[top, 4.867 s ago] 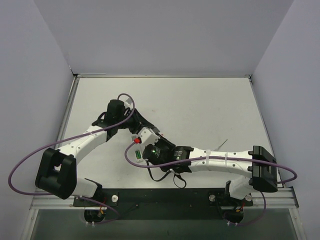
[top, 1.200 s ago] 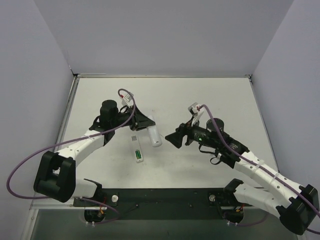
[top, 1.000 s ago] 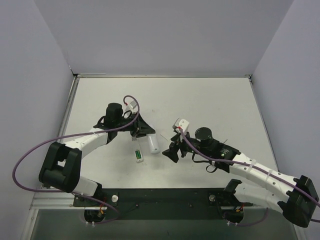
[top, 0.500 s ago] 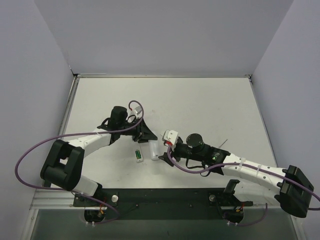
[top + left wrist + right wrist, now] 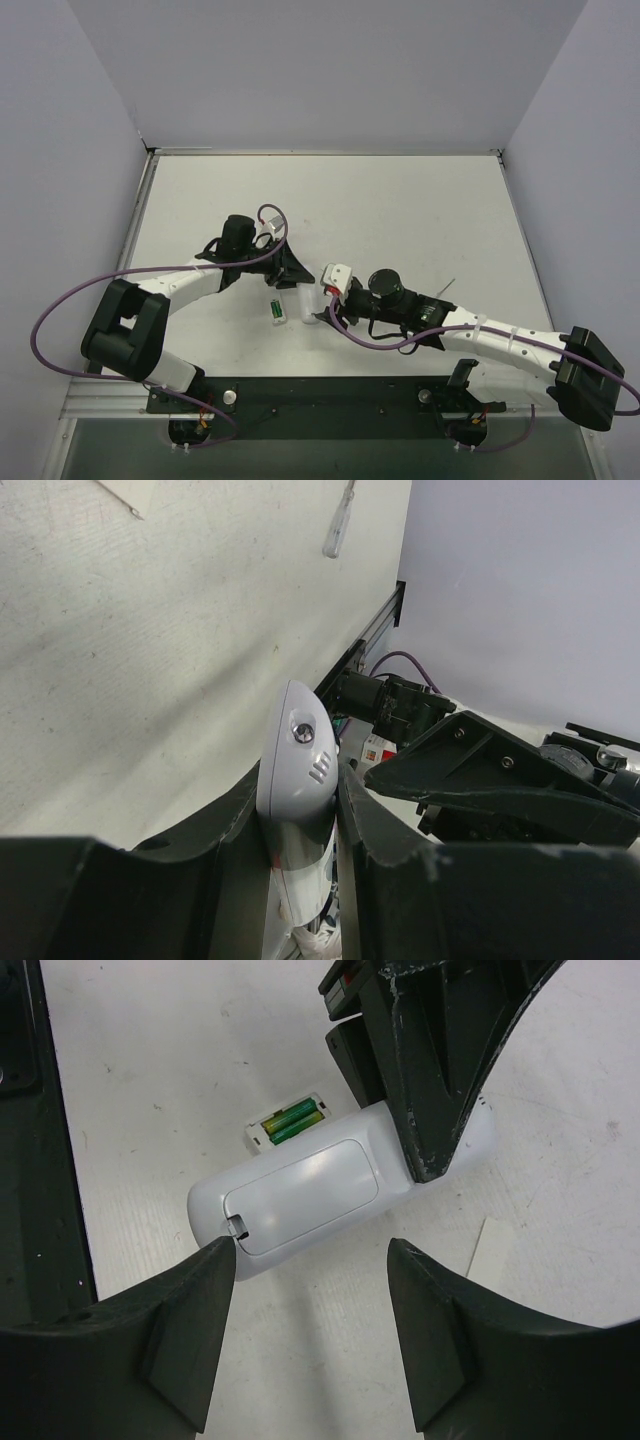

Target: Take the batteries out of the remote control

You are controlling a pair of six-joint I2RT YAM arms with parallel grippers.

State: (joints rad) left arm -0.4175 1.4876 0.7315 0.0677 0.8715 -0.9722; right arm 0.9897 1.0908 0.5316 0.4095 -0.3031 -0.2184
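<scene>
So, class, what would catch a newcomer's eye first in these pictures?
A white remote, cover on, is clamped in the left gripper near the middle of the table. The right gripper faces its end, jaws open. Beside it a second remote lies open, showing green batteries.

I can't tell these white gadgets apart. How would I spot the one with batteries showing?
Look near the table's middle. A slim remote lies flat beside a fatter remote held by the left pincer. Only the slim one shows green batteries; the other's lid is shut.
</scene>
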